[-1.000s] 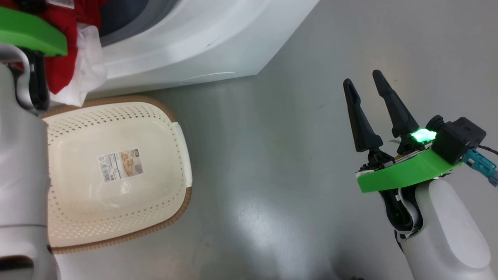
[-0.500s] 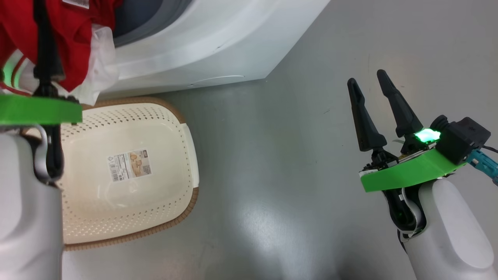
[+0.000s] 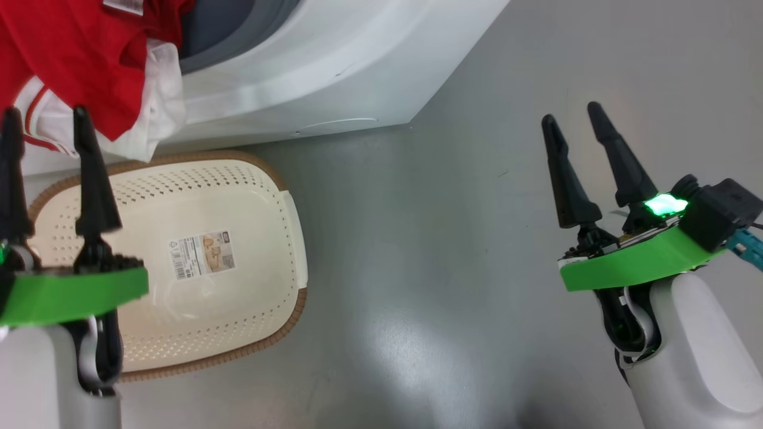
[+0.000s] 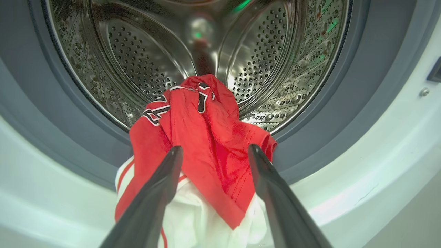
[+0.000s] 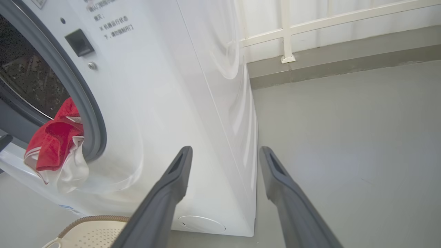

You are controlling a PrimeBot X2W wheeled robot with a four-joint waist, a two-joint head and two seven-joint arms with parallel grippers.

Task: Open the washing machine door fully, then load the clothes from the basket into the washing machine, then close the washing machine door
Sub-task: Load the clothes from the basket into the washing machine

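left gripper (image 3: 45, 119) has drawn back from the clothes (image 3: 89, 53) and now sits, fingers apart and empty, above the basket (image 3: 262, 173). clothes hang half out of the washing machine (image 3: 334, 59) opening: red and white folds draped over the grey gasket (image 4: 51, 137), upper end inside the drum (image 4: 137, 62). basket floor shows its label (image 3: 201, 255). right gripper (image 3: 571, 114): fingers apart, empty, over the floor (image 3: 417, 250).

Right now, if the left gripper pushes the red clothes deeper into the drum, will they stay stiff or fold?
Probably floppy: the clothes drape in soft folds over the grey gasket, so a push would likely crumple them. The portion hanging outside the opening may pull them back out.
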